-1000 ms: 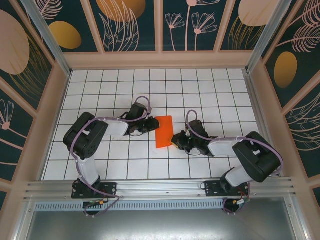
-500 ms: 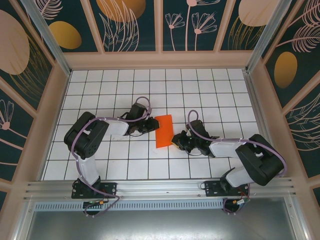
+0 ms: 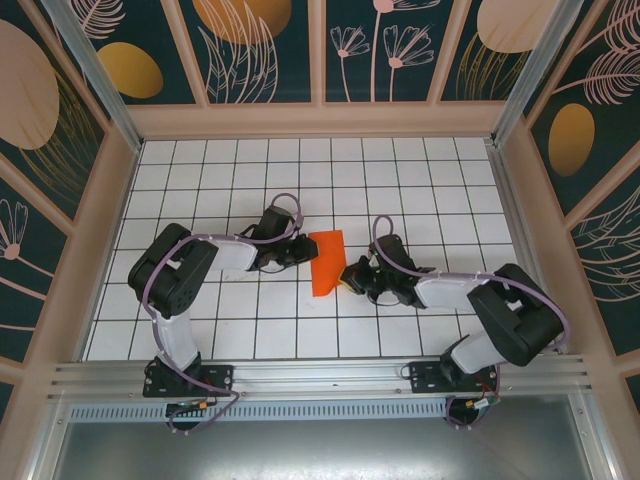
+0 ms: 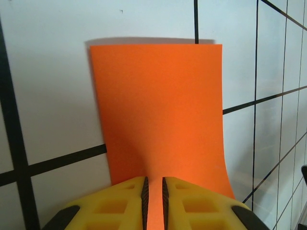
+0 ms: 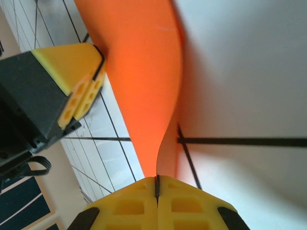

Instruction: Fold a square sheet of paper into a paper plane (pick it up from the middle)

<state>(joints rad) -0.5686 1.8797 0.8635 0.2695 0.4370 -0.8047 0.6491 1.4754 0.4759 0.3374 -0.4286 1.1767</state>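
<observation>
The square sheet of paper (image 3: 327, 262), plain bright orange, is lying mid-way on the tiled table (image 3: 400, 180), looking narrow and bending upward. The left gripper (image 3: 307, 250) is slightly open at one edge and the right gripper (image 3: 347, 277) is clamping the opposite edge.

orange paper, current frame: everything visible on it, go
The orange paper sheet is thin, plain, matte and unprinted, showing as a narrow rectangle from above, not a square. It sits in the middle of the white grid table. The left pincer is slightly open at its left edge, the right pincer shut on its right edge, which is lifted and curls in a wave; elsewhere it lies flat.
</observation>
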